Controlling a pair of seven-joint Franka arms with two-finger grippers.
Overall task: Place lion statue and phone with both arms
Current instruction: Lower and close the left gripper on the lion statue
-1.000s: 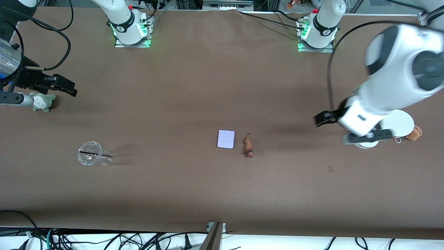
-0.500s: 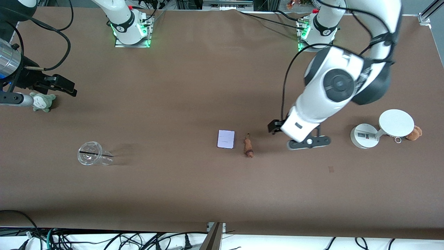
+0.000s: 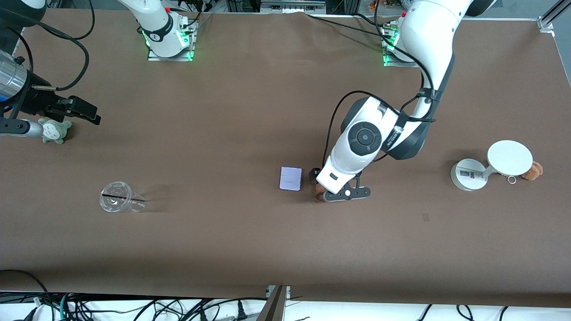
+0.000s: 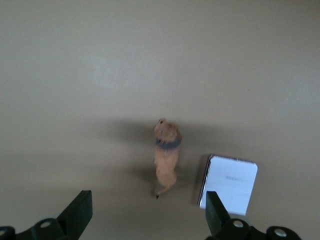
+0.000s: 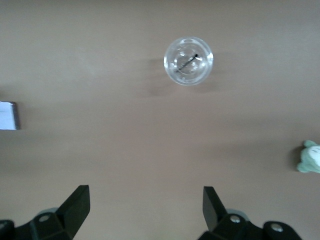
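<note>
The lion statue [image 4: 166,156], a small reddish-brown figurine, lies on the brown table beside the pale lavender phone [image 4: 229,185]. In the front view the phone [image 3: 290,179] shows whole. The lion statue [image 3: 318,195] is mostly hidden under my left hand. My left gripper [image 3: 324,183] hangs open and empty over the lion statue; in the left wrist view my left gripper [image 4: 147,215] has its jaws wide, the lion's tail end just ahead of them. My right gripper [image 3: 82,112] waits open and empty at the right arm's end of the table, and also shows in the right wrist view [image 5: 145,207].
A clear plastic cup [image 3: 117,196] stands upright toward the right arm's end. A grey-green plush [image 3: 55,130] sits under the right hand. A white round two-disc gadget [image 3: 486,166] and a tan-brown plush [image 3: 533,170] sit at the left arm's end.
My left arm has swung from over the white gadget at its end of the table to over the lion statue. The right arm, phone and lion have not moved.
</note>
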